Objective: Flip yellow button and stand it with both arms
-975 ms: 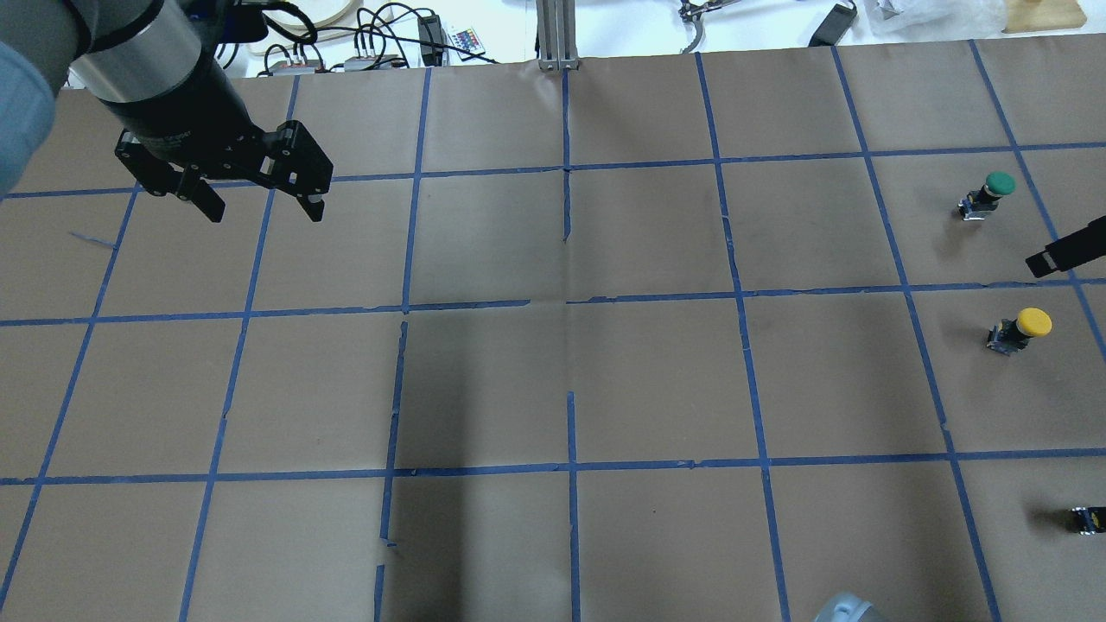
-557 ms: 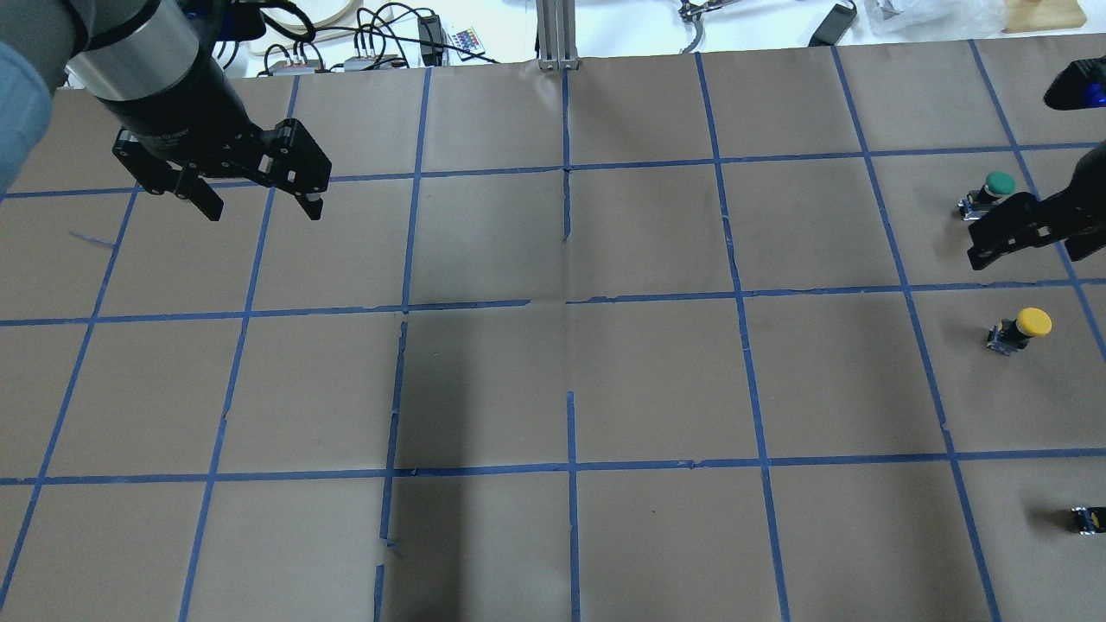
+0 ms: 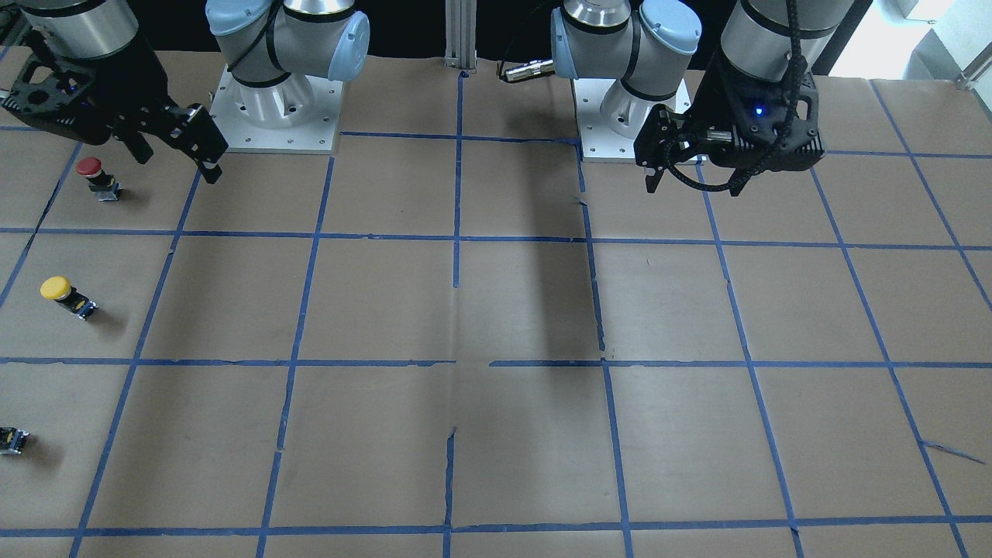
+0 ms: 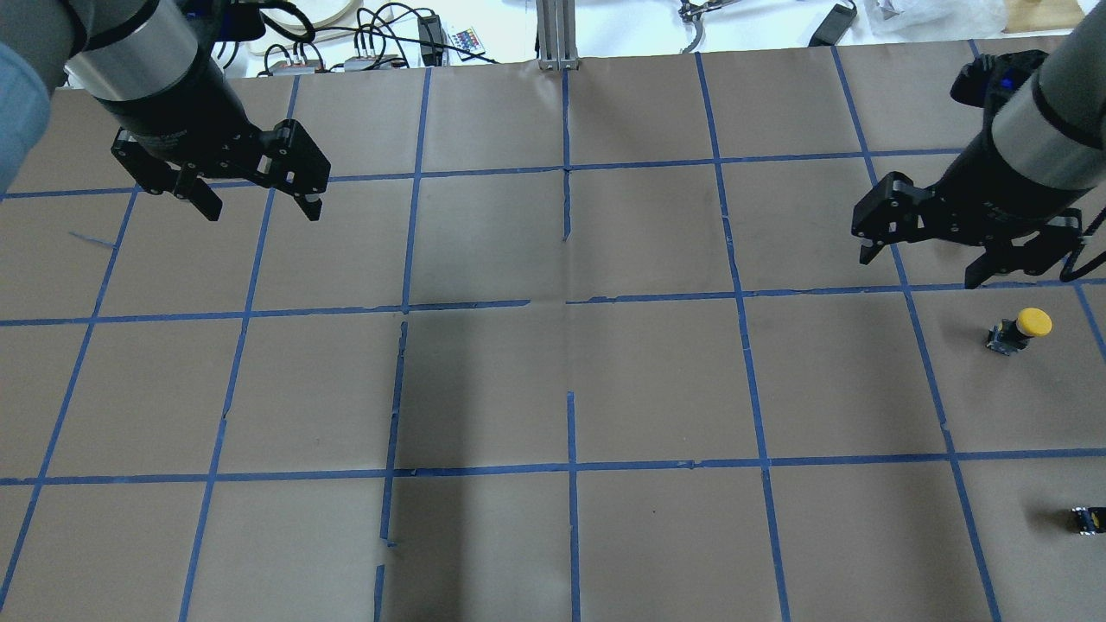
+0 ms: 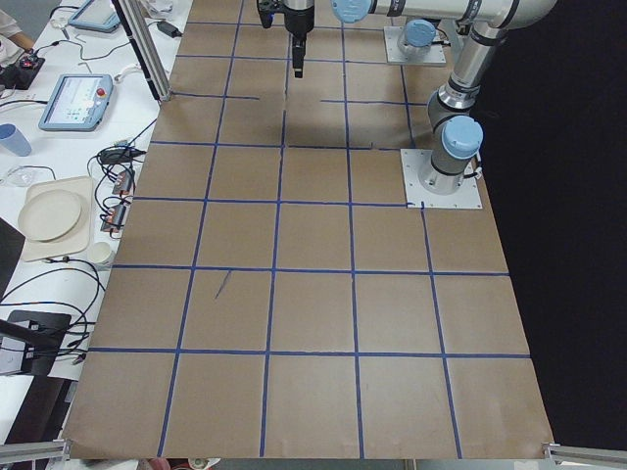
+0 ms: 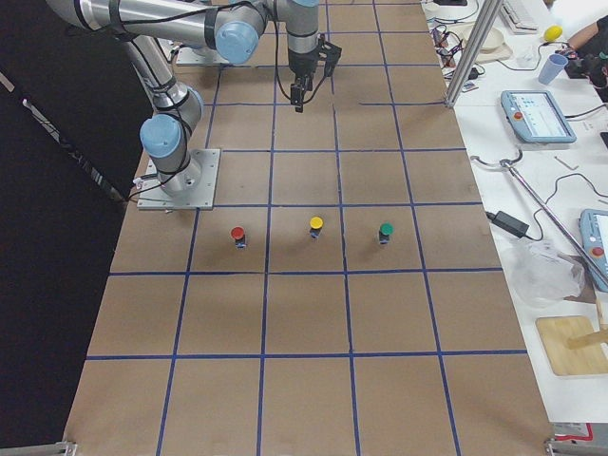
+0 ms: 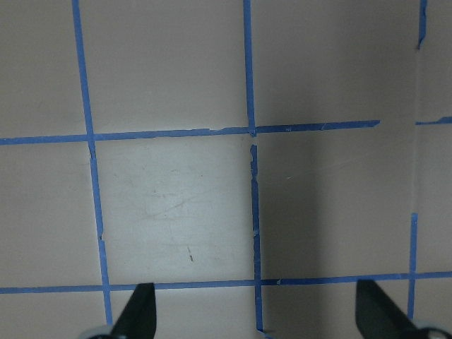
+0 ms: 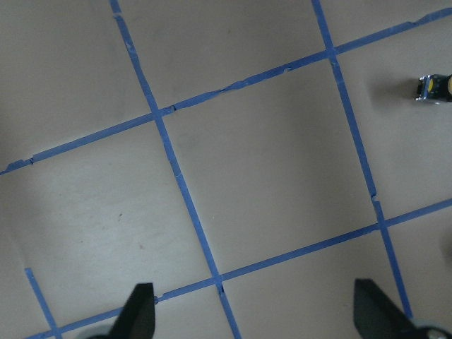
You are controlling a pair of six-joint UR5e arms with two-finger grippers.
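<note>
Over the paper-covered table [image 4: 657,380], the left gripper [image 4: 262,212] and right gripper [image 4: 918,268] are held wide open, with nothing grasped.
The left arm [image 4: 147,69] and right arm [image 4: 1037,130] are poised above the blue-taped grid. The yellow button [image 4: 1020,329] is seen on the paper near the right gripper but apart from it, between a red button [image 3: 97,177] and a green button [image 6: 386,232]. A small dark block [image 4: 1087,519] forms each button's base.

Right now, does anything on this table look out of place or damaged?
Minor only: the blue tape grid is broken and offset near the middle, its lines not meeting, and a loose tape sliver lies askew inside a square.
</note>
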